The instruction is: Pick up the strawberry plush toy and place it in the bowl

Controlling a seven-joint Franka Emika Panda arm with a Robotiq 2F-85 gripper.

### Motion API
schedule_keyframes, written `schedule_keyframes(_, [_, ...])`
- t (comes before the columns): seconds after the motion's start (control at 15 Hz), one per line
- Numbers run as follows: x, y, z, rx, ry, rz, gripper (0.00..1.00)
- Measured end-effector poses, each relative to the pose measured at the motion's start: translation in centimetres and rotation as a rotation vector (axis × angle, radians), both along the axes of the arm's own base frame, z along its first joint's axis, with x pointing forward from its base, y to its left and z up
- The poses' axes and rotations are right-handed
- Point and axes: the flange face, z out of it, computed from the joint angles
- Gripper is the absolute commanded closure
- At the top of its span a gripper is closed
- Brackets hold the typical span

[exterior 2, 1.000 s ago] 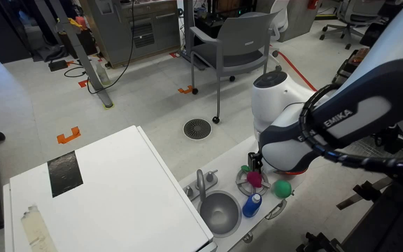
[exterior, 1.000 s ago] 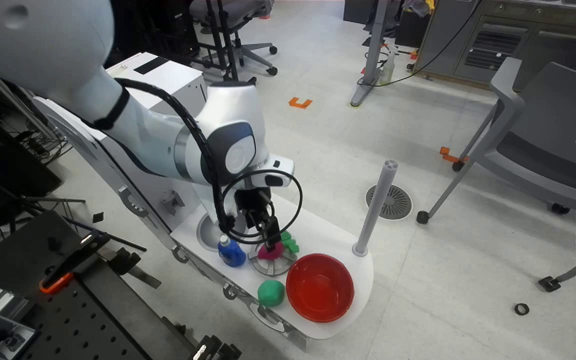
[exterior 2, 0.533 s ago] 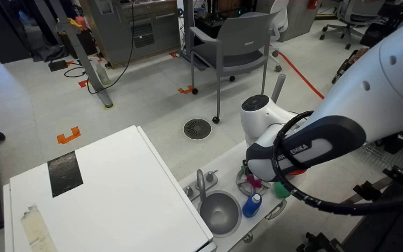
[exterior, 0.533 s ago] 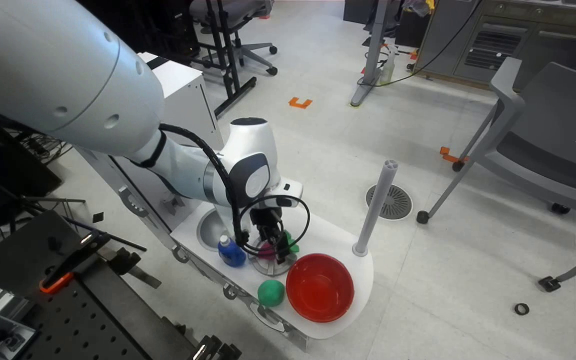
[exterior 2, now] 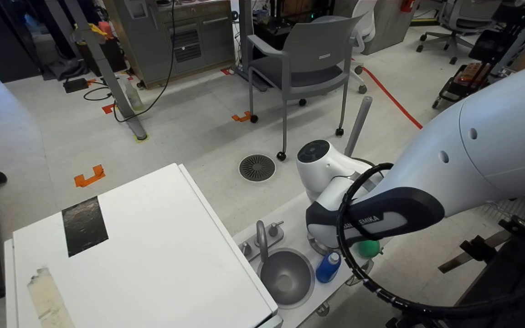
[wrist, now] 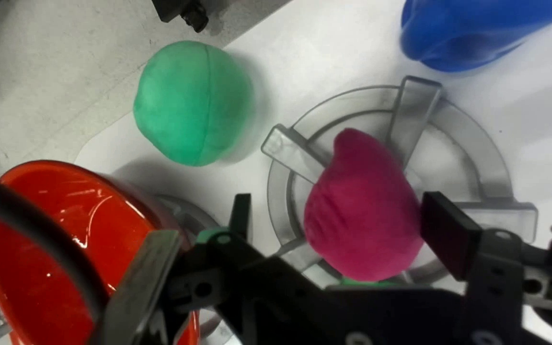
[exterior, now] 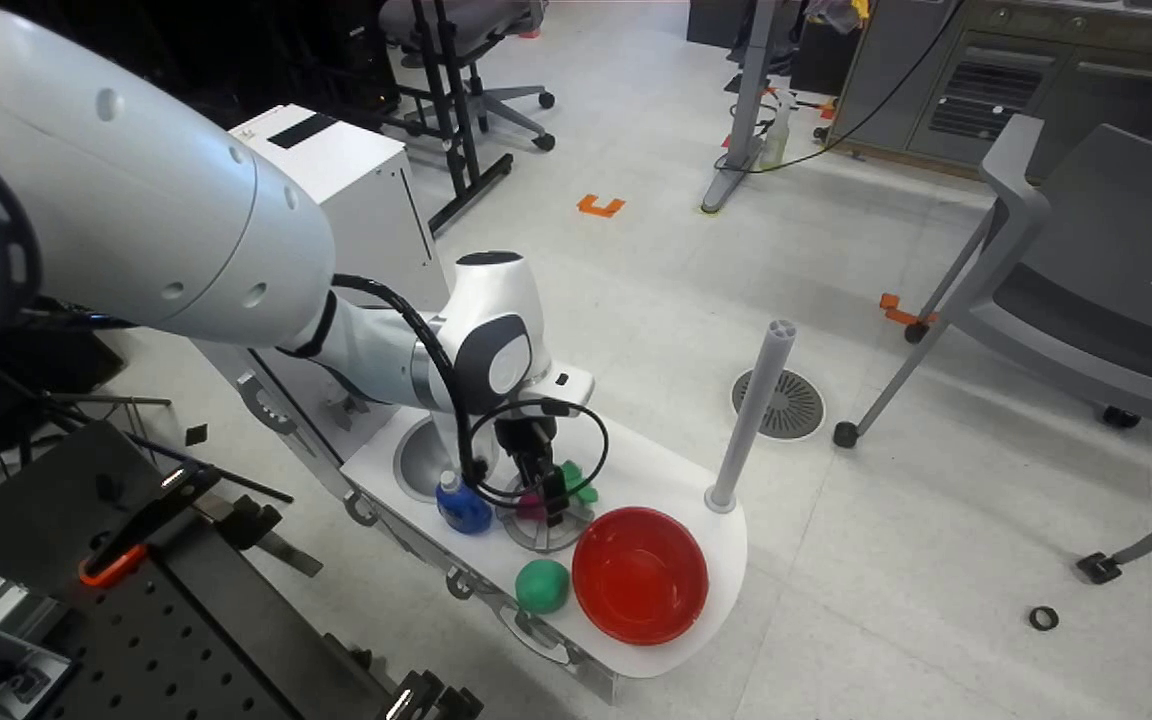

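Observation:
The pinkish-red strawberry plush toy (wrist: 364,206) lies on a grey burner ring, with a bit of green leaf (wrist: 362,282) at its lower edge in the wrist view. My gripper (wrist: 340,223) is open around it. The right finger (wrist: 448,235) is at the toy's side and seems to touch it; the left finger (wrist: 241,215) stands apart with a gap. In an exterior view the toy (exterior: 530,506) is partly behind the gripper (exterior: 548,498). The red bowl (exterior: 641,580) stands beside the burner, also in the wrist view (wrist: 60,220). The arm hides toy, gripper and bowl in an exterior view.
A green ball (exterior: 542,586) sits beside the bowl. A blue bottle (exterior: 463,505) stands between the burner ring (wrist: 477,143) and the grey sink (exterior 2: 287,278). A faucet (exterior 2: 261,239) rises behind the sink. A grey post (exterior: 754,415) stands at the white counter's end.
The arm has come down and my gripper is lower, over the burner. In an exterior view the arm has shifted left and now covers the toy. The toy has not visibly moved.

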Motion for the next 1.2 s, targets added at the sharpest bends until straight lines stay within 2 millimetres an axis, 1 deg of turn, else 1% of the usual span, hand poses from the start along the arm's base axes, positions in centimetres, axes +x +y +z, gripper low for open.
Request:
schedule_keyframes(0.07, [0.0,0.2,0.1,-0.003,0.006,-0.013,0.51])
schedule_keyframes(0.2, [-0.1,0.3,0.2,-0.009,0.013,-0.039,0.64])
schedule_keyframes(0.4, [-0.3,0.1,0.2,-0.023,0.009,-0.077,0.88])
schedule_keyframes(0.53, [-0.3,-0.2,0.2,-0.034,0.002,-0.099,1.00])
schedule_keyframes(0.73, [0.1,-0.3,0.6,-0.036,-0.008,-0.108,0.99])
schedule_keyframes(0.87, [0.7,0.5,1.2,-0.024,-0.010,-0.101,1.00])
schedule_keyframes(0.93, [1.2,1.1,1.6,-0.016,-0.008,-0.093,0.99])
schedule_keyframes(1.07, [2.3,2.2,3.2,0.008,-0.006,-0.068,0.99])
schedule_keyframes(1.2, [3.2,2.7,5.6,0.019,0.007,-0.059,0.99])
